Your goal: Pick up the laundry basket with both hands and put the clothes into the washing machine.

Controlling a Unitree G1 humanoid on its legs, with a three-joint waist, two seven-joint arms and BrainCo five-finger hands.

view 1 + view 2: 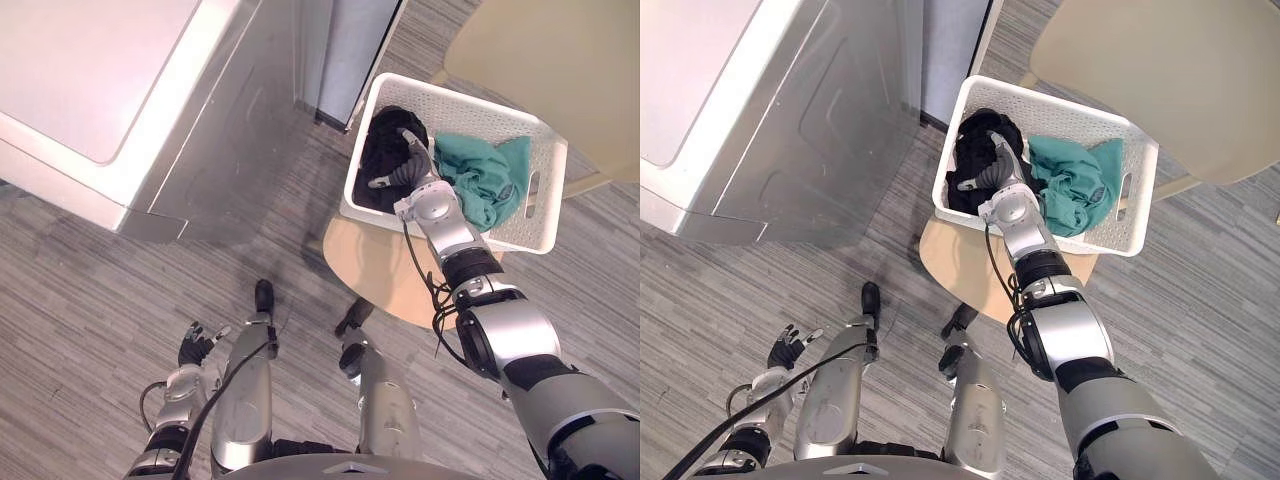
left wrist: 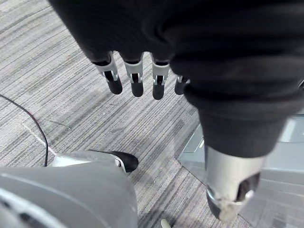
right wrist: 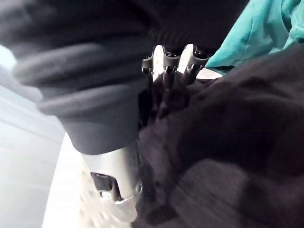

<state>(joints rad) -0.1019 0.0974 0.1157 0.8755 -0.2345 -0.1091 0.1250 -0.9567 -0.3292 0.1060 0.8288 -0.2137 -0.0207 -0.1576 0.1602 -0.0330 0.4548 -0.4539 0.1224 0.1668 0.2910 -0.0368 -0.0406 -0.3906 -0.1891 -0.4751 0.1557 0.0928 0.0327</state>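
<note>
A white perforated laundry basket (image 1: 462, 102) rests on a round wooden stool (image 1: 372, 265). Inside lie a black garment (image 1: 384, 140) on the left and a teal garment (image 1: 488, 178) on the right. My right hand (image 1: 408, 168) reaches into the basket and lies on the black garment (image 3: 228, 142), with the teal cloth (image 3: 259, 31) just beyond it. How it grips the cloth is hidden in the dark folds. My left hand (image 1: 196, 343) hangs low over the floor, far from the basket, with its fingers (image 2: 137, 80) relaxed and holding nothing.
A white and silver washing machine (image 1: 100, 85) stands at the upper left, with its top shut. A pale beige rounded seat or tabletop (image 1: 560, 55) lies beyond the basket at the upper right. Grey striped floor (image 1: 90, 290) spreads between the machine and the stool.
</note>
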